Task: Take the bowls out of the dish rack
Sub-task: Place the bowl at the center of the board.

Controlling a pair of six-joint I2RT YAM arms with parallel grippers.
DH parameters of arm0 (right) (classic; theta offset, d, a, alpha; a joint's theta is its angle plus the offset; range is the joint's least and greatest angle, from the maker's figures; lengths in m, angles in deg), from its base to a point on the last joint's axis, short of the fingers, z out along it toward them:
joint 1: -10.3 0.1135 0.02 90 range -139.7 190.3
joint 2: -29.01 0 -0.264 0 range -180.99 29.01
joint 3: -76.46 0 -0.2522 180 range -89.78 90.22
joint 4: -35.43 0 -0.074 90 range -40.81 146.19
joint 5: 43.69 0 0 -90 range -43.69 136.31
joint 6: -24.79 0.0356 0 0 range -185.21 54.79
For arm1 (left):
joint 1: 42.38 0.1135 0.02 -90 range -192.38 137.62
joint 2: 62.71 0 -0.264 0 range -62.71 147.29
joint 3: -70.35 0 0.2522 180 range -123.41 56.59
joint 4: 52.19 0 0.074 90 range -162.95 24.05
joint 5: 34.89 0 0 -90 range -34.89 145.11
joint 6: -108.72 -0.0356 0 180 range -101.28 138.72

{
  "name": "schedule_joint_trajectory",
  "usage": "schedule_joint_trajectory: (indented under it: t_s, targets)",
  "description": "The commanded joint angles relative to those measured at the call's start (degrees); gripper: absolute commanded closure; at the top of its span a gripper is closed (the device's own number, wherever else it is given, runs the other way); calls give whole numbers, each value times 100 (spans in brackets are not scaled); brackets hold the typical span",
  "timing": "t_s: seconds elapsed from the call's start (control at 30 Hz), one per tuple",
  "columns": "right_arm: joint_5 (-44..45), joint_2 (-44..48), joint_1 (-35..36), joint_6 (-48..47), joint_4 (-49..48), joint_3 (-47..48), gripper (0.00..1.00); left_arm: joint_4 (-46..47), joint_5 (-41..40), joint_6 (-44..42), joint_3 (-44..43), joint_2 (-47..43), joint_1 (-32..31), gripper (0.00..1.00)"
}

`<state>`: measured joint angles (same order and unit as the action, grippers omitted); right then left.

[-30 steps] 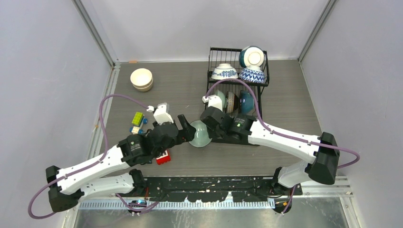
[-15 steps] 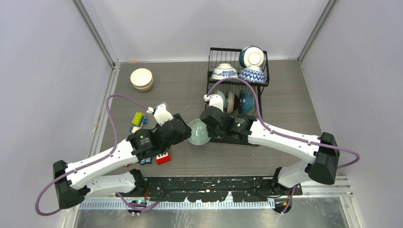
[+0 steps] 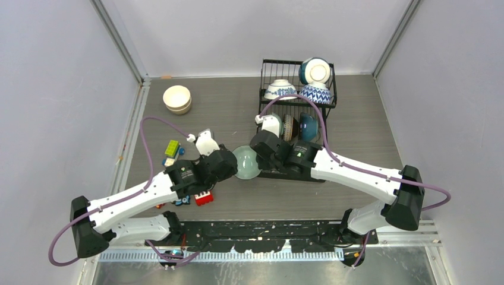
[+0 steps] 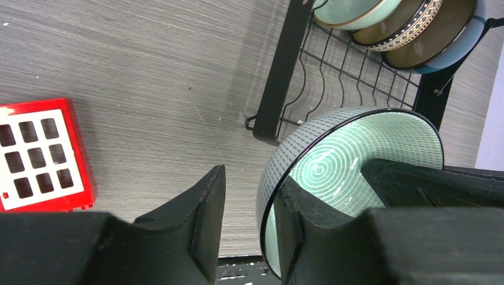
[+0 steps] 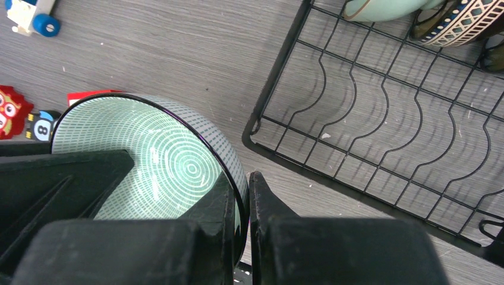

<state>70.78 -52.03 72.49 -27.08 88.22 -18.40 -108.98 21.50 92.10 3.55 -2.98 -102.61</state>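
Observation:
A pale green bowl (image 3: 246,163) with ring patterns is held open side up just left of the black wire dish rack (image 3: 262,77). My right gripper (image 3: 260,159) is shut on its right rim, one finger inside and one outside (image 5: 242,178). My left gripper (image 3: 232,164) straddles the opposite rim (image 4: 252,178): its inner finger lies against the bowl (image 4: 356,148), while a gap remains at the outer finger, so it is open. Three more bowls (image 3: 289,126) stand on edge in the lower slots. Three others (image 3: 315,93) sit in the upper basket.
Stacked cream bowls (image 3: 177,98) sit at the far left of the table. Toy blocks lie near my left arm: a red one (image 3: 204,197), also under the left wrist (image 4: 38,154), and a yellow-green one (image 3: 172,148). Empty rack slots (image 5: 380,113) lie beside the held bowl.
My left gripper has moved down onto the green bowl's left rim and narrowed its jaws around it. My right gripper has kept holding the bowl, shifting it slightly up.

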Motion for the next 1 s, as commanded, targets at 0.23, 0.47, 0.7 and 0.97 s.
schedule_joint_trajectory:
  t_s: [0.23, 0.47, 0.7, 0.97]
  targets:
    - [47, -103, 19, 290, -230, 522, 99, 29, -261, 45, -77, -30, 20, 74]
    - [-1, -102, 18, 261, -211, 510, 99, 75, -302, 29, -3, -75, 20, 92]
    - [-149, 6, 19, 164, -200, 459, 60, 79, -337, -96, -28, -87, 50, 100]
    - [-195, 279, 17, 26, -47, 456, 15, -69, -427, -331, -143, -217, 209, 100]
